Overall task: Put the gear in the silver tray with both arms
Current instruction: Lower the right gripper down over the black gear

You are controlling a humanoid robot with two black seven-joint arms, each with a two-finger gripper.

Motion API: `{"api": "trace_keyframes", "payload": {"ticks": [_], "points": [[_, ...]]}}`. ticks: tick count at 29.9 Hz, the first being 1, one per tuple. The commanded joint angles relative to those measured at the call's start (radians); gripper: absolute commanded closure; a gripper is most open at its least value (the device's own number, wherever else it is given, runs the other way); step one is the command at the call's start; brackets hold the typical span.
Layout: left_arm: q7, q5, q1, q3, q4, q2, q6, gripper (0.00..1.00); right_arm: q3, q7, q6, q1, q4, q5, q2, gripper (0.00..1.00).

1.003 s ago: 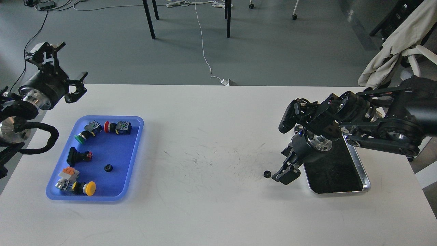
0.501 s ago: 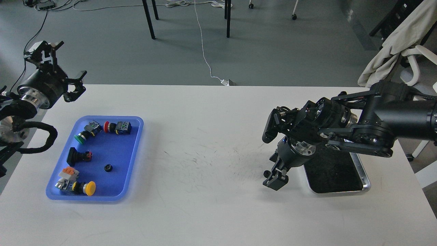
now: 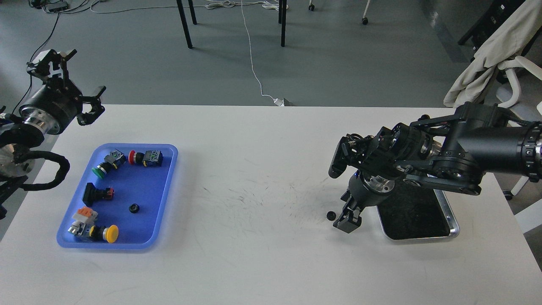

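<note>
A small black gear [image 3: 330, 215] lies on the white table just left of the silver tray [image 3: 423, 238], whose dark bottom is partly covered by my right arm. My right gripper [image 3: 348, 220] points down at the table right beside the gear, on its right. Its fingers show as one dark block, so I cannot tell whether it is open, but it does not hold the gear. A second small black gear [image 3: 134, 208] lies in the blue tray [image 3: 167, 186]. My left gripper [image 3: 67, 78] is open and empty, raised over the table's far left corner.
The blue tray also holds several push-button switches, with green [image 3: 98, 171], red [image 3: 132, 157] and yellow [image 3: 111, 234] caps. A chair draped with a cloth [image 3: 487, 55] stands beyond the table's right edge. Table legs and cables are on the floor behind.
My right gripper moved down towards the table and closed slightly, staying beside the gear. The gear has not moved. My left gripper drifted slightly up.
</note>
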Motion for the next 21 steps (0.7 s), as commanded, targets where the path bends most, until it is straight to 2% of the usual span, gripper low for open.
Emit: {"api": "trace_keyframes", "payload": {"ticks": [1,6,16,21], "points": [[-0.002,0.0,-0.001,0.0,0.001,0.002,-0.004,0.01,0.0,0.0,0.0,-0.002,-0.014,0.001,0.028,0.3],[-0.008,0.0,-0.001,0.0,0.001,0.002,-0.004,0.01,0.002,0.0,0.0,-0.007,-0.037,0.001,0.051,0.31],[-0.009,0.001,0.001,0.0,0.01,-0.001,-0.004,0.01,0.0,0.02,0.0,0.002,-0.032,0.002,0.062,0.42],[-0.009,0.001,0.001,0.0,0.012,-0.004,-0.004,0.01,-0.001,0.025,0.0,0.008,-0.029,0.004,0.064,0.42]]}}
